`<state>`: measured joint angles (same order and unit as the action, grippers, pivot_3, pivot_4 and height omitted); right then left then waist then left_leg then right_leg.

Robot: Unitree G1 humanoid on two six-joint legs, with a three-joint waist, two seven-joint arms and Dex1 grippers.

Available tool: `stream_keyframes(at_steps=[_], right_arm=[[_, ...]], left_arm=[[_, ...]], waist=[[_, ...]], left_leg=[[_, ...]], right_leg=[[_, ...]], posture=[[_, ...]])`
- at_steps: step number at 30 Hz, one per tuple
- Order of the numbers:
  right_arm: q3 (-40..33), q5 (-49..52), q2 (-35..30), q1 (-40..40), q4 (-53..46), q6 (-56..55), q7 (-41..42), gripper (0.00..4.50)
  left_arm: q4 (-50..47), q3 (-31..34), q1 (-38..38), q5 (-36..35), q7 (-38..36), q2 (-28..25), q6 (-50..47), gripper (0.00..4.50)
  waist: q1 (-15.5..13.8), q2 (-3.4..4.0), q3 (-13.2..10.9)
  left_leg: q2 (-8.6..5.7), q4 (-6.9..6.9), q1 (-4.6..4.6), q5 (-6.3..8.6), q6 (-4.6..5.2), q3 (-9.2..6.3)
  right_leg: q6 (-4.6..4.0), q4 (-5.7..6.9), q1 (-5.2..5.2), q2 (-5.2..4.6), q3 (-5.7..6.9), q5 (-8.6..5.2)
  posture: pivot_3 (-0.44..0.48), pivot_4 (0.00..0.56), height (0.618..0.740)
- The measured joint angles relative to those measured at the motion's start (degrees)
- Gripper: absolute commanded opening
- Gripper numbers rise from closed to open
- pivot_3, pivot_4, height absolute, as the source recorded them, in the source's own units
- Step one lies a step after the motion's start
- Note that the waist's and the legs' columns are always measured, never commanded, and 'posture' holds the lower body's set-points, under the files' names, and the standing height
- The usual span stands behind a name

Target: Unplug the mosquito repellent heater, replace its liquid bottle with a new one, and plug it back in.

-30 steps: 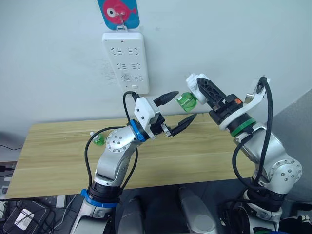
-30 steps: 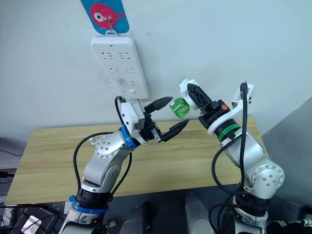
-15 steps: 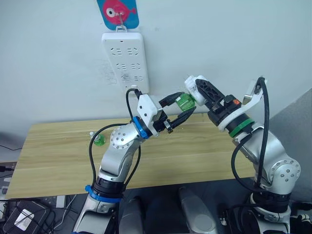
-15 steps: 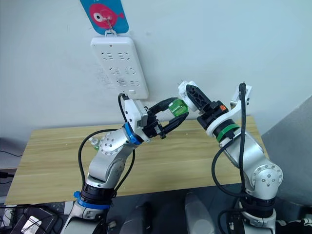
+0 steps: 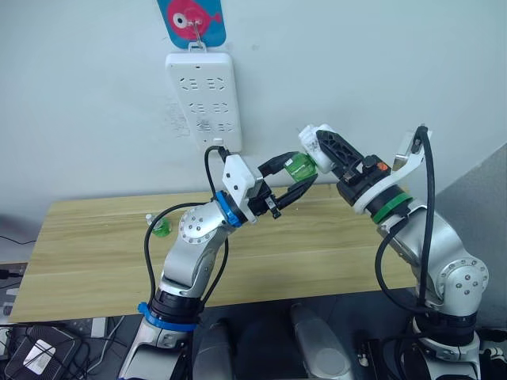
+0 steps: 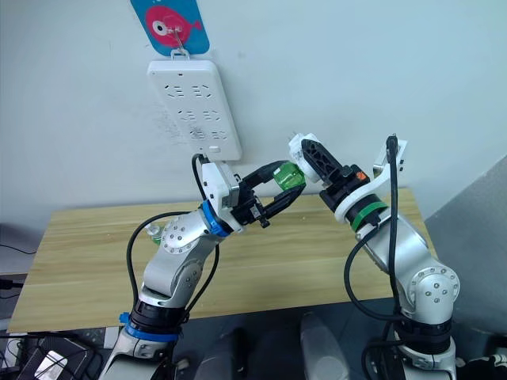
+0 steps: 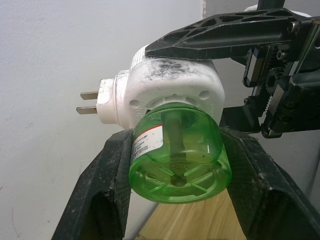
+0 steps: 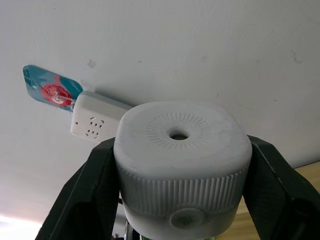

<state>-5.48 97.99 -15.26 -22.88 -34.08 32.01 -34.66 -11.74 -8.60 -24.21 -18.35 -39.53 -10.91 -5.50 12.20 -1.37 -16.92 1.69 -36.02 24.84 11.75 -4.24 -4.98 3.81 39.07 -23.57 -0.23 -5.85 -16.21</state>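
The right pincer [image 5: 317, 150] is clenched on the mosquito repellent heater [image 7: 165, 87], one black finger on each side of its white body, holding it in the air above the far edge of the tabletop [image 5: 95, 253]. In the right wrist view the heater's top, with its small round hole, sits squarely between the two fingers [image 8: 85, 200]. In the left wrist view the heater's two metal prongs stick out free toward the wall, plugged into nothing.

Its liquid bottle [image 7: 177, 152] is seated in the underside of the heater, the green body hanging out below the white shell with the dark wick stem running up inside. The left pincer [image 5: 291, 178] has closed around this bottle: its fingers [image 7: 100, 195] press against opposite sides of the green body, open only as wide as the bottle itself. So both pincers meet at the heater, the right on the shell, the left on the bottle beneath it.

The power strip [image 5: 204, 99] hangs on the wall up and to the left of the heater, under a blue tag with a pink fish [image 5: 192, 20].

The new one [image 5: 161, 227] lies on the tabletop well to the left of the heater, behind the left arm.
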Motion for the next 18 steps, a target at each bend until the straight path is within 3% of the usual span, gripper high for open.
stream_keyframes(at_steps=[3, 18], right_arm=[[-0.02, 0.12, -0.3, 0.0, -0.01, -0.58, 0.64, 2.93], [0.29, 3.35, -1.54, 1.08, -2.06, -2.32, 1.01, 2.93]], left_arm=[[0.04, 0.03, 0.56, 0.59, 0.08, -0.19, 1.46, 4.08], [0.5, -1.1, 1.54, 1.45, 0.29, 2.2, 4.98, 4.1]], waist=[[-0.08, 0.0, 0.0], [-0.18, 0.02, 0.03]], left_leg=[[0.0, -0.01, 0.0, 0.0, 0.0, 0.0], [0.0, -0.04, 0.0, 0.0, 0.0, 0.0]], right_leg=[[0.0, 0.0, 0.01, 0.0, 0.0, 0.0], [0.0, 0.02, 0.03, 0.0, 0.0, 0.01]], posture=[[-0.295, 0.248, 0.74], [-0.3, 0.247, 0.74]])
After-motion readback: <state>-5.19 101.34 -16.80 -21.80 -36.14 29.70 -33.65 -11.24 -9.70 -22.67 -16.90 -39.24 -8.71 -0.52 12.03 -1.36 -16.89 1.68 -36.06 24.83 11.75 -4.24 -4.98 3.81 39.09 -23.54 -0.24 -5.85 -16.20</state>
